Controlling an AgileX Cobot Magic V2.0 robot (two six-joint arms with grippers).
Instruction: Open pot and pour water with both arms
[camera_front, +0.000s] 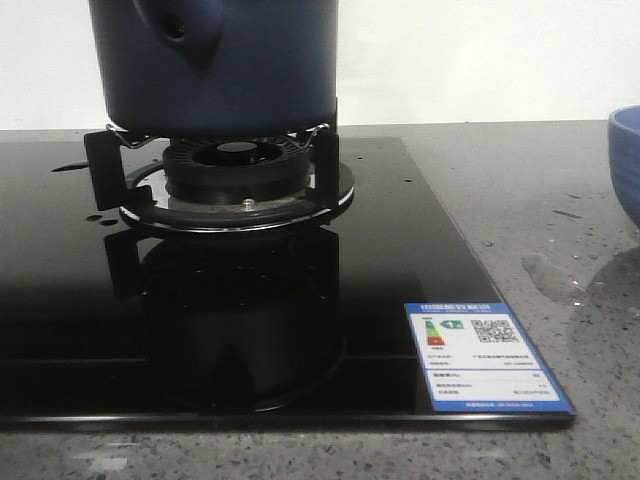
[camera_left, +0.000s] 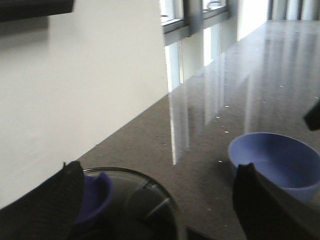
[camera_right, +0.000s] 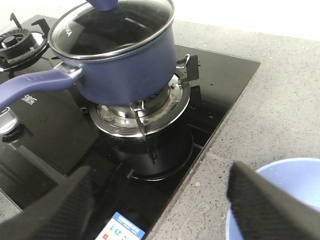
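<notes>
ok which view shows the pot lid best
The right wrist view: the glass lid sits whole on the pot. The left wrist view catches only a blurred part; the front view crops it off.

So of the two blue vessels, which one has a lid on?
The dark navy pot on the burner: a glass lid with a blue knob covers it. The lighter blue bowl on the grey counter sits open, uncovered.

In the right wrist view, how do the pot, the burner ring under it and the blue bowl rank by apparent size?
1. The pot, largest.
2 or 3. The bowl, but it is cut by the frame and nearer, so unsure.
2 or 3. The burner ring, partly hidden under the pot, so its place against the bowl is unsure too.
</notes>
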